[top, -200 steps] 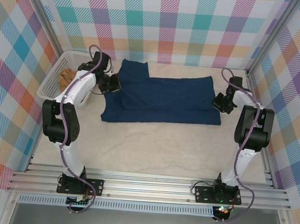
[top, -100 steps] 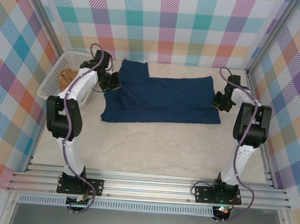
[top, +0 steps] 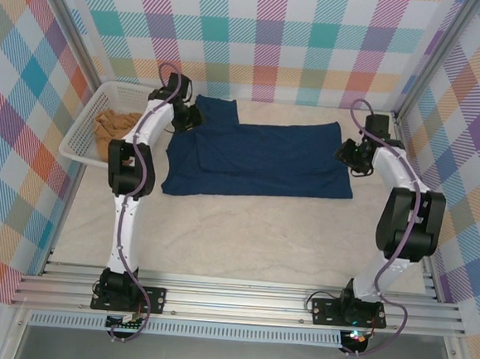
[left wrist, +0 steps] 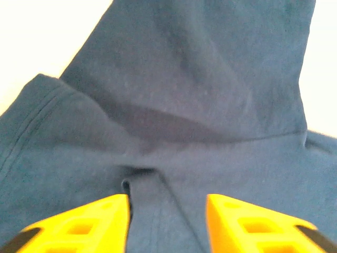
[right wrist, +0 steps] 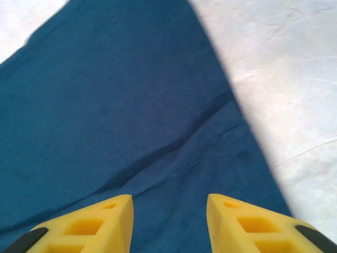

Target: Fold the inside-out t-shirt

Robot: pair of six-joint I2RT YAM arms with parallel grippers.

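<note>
The navy t-shirt (top: 258, 160) lies flat across the far half of the table (top: 243, 246), stretched side to side, with one sleeve poking towards the back wall at its left end. The left hand (top: 191, 118) hovers over that sleeve end and the right hand (top: 344, 152) over the opposite edge. Both have their fingers apart, with cloth beneath them but nothing pinched. To me a lengthwise fold looks laid down, with a doubled band running along the shirt. Next, I'd guess, each hand needs a fresh pinch on an edge or corner, and both must lift evenly so the layers don't slide apart.
</note>
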